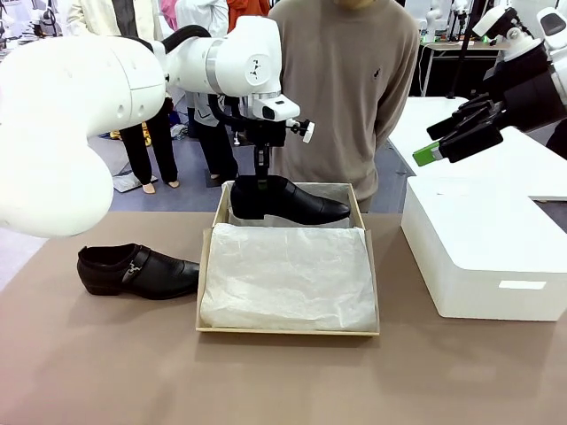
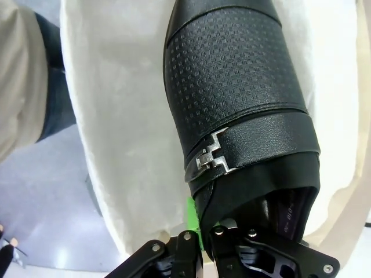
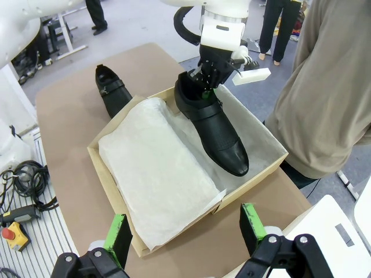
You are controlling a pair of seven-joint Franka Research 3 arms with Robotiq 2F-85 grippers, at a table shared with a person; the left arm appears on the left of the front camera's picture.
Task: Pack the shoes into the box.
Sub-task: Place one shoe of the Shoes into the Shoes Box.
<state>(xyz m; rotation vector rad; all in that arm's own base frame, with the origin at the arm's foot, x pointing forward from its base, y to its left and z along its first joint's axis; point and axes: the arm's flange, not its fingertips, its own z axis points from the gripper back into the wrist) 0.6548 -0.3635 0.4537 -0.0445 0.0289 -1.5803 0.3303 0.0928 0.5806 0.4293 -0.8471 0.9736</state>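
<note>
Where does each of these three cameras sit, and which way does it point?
Front view: fixed between the arms, looking across the brown table at a person in a beige sweater; the white left arm and right arm show.
Left wrist view: on the left arm, looking along its shut left hand at the shiny black leather buckled shoe it grips.
Right wrist view: on the right arm, looking past its open right hand down at the tan cardboard box.
Shared: all three show that held shoe.
</note>
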